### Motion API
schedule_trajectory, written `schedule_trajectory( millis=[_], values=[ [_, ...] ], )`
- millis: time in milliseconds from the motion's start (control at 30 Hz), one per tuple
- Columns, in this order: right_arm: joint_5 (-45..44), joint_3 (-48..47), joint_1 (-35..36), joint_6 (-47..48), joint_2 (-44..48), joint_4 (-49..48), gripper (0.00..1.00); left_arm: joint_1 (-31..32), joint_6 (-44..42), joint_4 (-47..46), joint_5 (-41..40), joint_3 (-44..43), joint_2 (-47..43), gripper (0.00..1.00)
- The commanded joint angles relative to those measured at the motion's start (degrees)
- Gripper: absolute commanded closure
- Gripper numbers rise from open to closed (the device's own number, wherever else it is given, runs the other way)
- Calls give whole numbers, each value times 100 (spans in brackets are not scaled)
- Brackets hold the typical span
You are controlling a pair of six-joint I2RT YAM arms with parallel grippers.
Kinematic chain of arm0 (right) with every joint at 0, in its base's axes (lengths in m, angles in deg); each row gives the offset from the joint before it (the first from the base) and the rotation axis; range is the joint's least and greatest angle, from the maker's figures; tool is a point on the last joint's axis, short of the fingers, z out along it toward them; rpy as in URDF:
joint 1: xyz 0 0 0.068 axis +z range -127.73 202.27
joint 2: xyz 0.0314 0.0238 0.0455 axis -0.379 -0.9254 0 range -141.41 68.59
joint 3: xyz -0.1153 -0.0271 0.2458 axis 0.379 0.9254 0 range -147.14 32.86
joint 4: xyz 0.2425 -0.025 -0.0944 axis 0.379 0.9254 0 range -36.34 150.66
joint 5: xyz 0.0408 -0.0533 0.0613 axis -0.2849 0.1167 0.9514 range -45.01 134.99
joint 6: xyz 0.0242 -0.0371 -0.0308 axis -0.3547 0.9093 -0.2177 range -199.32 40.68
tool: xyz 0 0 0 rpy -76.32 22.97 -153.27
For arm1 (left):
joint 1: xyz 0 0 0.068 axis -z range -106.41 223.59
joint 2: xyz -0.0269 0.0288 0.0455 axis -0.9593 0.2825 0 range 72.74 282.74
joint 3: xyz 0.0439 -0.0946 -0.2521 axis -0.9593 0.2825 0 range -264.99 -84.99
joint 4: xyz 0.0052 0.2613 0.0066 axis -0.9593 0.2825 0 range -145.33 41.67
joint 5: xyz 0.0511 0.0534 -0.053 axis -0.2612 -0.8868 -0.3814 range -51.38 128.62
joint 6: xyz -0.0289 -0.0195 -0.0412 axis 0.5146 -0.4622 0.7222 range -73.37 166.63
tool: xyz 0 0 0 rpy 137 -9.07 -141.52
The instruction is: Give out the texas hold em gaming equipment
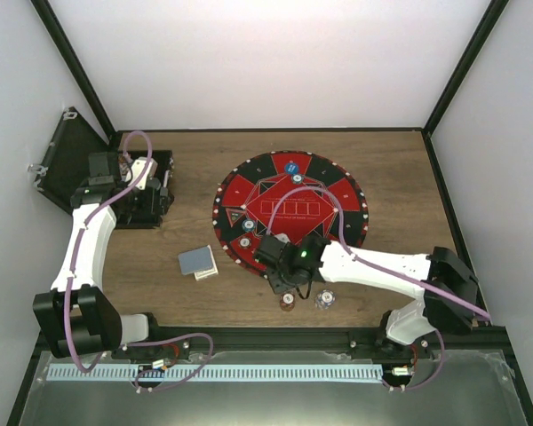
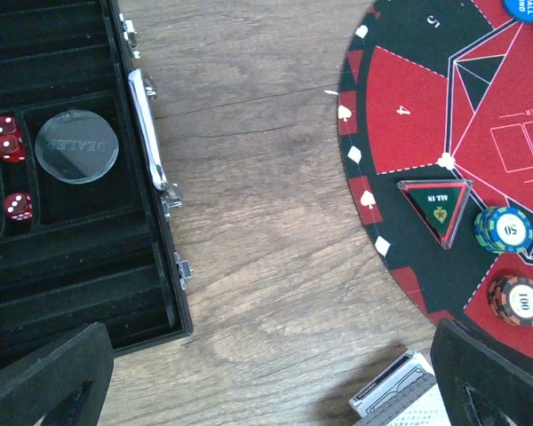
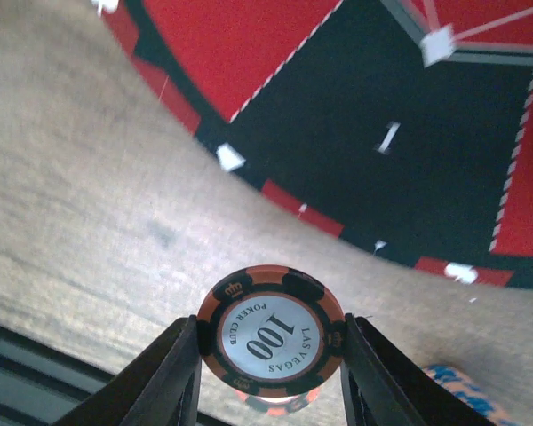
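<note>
Clamped between the two fingers of my right hand (image 3: 271, 342) is a dark red chip (image 3: 271, 328) marked 100, gripped by its rim, with another chip's edge showing right under it. It sits over the wooden surface (image 3: 80, 195), just off the rim of the round mat (image 3: 382, 106), and a second, whitish chip (image 1: 323, 300) lies just right of that hand. Left of my left hand (image 2: 266, 382) the black case (image 2: 80, 284) lies open: one compartment holds a clear round dealer button (image 2: 76, 146), and the narrow slot beside it holds three red dice (image 2: 11, 146). Right of that hand, on the mat, I count two teal chip stacks (image 2: 504, 229), one dark red stack (image 2: 518, 300), one green triangular marker (image 2: 435, 209) and one blue button (image 2: 529, 7). A deck of cards (image 2: 395, 404) lies by its right finger. My left hand's fingers stand wide apart, holding nothing.
</note>
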Motion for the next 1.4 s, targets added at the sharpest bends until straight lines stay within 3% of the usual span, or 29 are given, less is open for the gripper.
schedule_trajectory(
  millis=[0, 267, 533, 833, 1367],
  values=[
    [-299, -508, -506, 473, 49, 110, 79, -34, -67, 29, 74, -189, -28, 0],
    [-194, -1427, -2385, 1624, -598, -606, 78, -34, -64, 63, 75, -186, -36, 0],
    [-40, -3131, -3708, 2222, -2416, -872, 79, -35, -86, 70, 47, -198, -33, 0],
    [35, -4100, -4173, 2380, -3899, -862, 78, -34, -103, 46, 40, -167, 62, 0],
    [77, -5288, -4750, 2505, -4970, -606, 78, -35, -137, 34, -25, -197, 162, 0]
  ],
)
